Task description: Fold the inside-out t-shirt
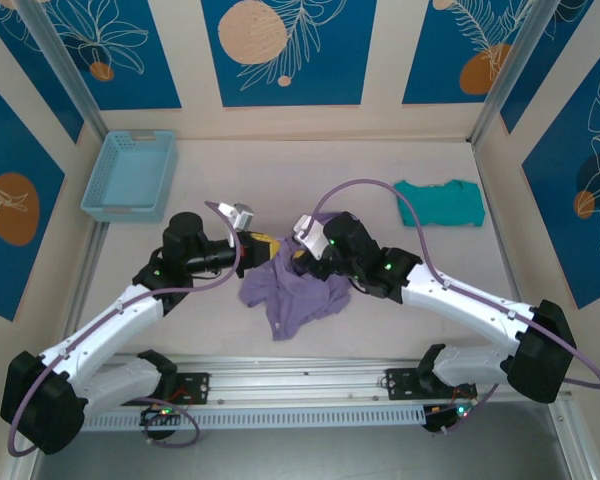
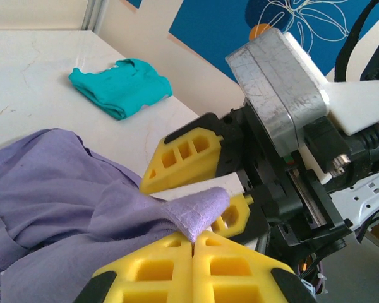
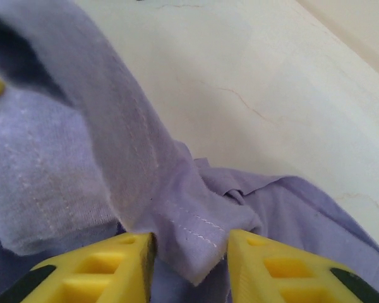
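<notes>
Bunched on the counter (image 1: 240, 170) left of the teal garment (image 1: 440, 203), the inside-out t-shirt (image 1: 295, 295) is pinched at a fold by the closed left tool (image 2: 194, 243), the right tool (image 3: 189, 249) directly opposite, parted around its stitched hem (not yet clamped).

Garments counted: two, being one lavender t-shirt (image 1: 295, 295) and one teal-green garment (image 1: 438, 203). Baskets: one, a light blue basket (image 1: 122, 213). Robot arms: two, the left arm (image 1: 110, 320) and the right arm (image 1: 460, 295). Hands: two, the left hand (image 2: 194, 243) and the right hand (image 3: 191, 243), each with two yellow fingers. Surfaces: one pale surface (image 1: 280, 170) carries all items.
</notes>
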Tool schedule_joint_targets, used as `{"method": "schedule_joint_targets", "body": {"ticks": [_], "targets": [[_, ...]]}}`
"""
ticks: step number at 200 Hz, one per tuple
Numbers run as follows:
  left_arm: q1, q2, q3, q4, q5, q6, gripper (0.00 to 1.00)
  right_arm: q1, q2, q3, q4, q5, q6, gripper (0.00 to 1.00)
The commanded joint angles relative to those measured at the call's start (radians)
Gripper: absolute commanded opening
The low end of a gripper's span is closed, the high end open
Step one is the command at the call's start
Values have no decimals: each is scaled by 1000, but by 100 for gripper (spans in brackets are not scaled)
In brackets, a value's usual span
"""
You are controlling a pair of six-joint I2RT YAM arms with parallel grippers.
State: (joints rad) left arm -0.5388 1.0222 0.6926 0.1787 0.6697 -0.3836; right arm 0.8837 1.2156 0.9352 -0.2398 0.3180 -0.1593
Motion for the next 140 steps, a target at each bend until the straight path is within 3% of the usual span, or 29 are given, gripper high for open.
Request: {"method": "schedule_joint_targets", "body": {"ticks": [1,28,71,97,140], "targets": [[-5,-17,-4,10,6,14,0,-8,-20,34,33,-3,10,18],[-5,-23,-7,-4,-23,24,0,-47,-84,28,13,-96,60,0],[-4,-21,1,-35,-82,34,0,-161,-166,29,-31,-375,184,0],[-3,-25,2,-43,-101,34,0,-198,-190,16,-38,-448,234,0],[-4,0,36,-196,-323,61,1,-287,-218,-35,122,-684,476,0]]}}
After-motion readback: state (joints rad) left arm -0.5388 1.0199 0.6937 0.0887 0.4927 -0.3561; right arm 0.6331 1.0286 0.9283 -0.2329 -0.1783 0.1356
